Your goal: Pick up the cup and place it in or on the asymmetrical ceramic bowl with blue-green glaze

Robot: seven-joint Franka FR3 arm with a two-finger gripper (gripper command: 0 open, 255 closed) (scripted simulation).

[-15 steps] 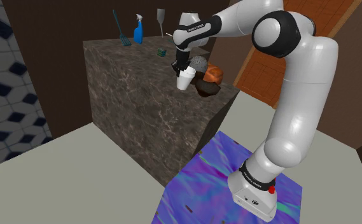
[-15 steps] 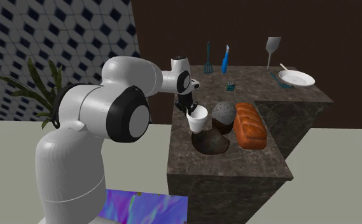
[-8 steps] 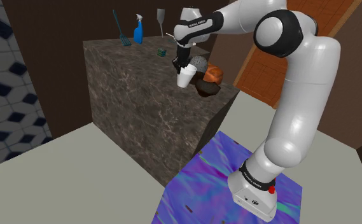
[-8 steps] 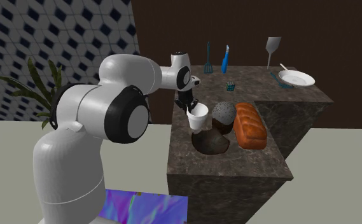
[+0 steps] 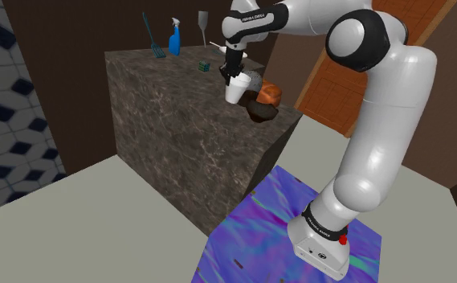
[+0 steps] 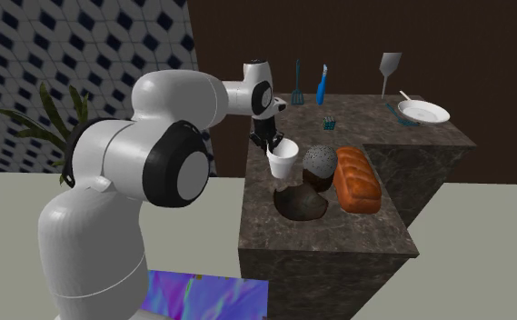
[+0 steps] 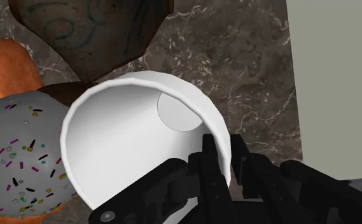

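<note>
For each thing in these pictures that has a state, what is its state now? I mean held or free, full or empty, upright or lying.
gripper: shut on the cup's rim, one finger inside, one outside.
cup: held, upright, empty, off the counter.
bowl: on the counter, empty, free.
loaf: lying on the counter, free.
grey spatula: upright, free.
spray bottle: upright, free.

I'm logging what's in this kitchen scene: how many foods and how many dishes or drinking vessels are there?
Foods: 2 (bread loaf, sprinkled pastry)
Dishes and vessels: 3 (cup, bowl, plate)
Total: 5
</note>
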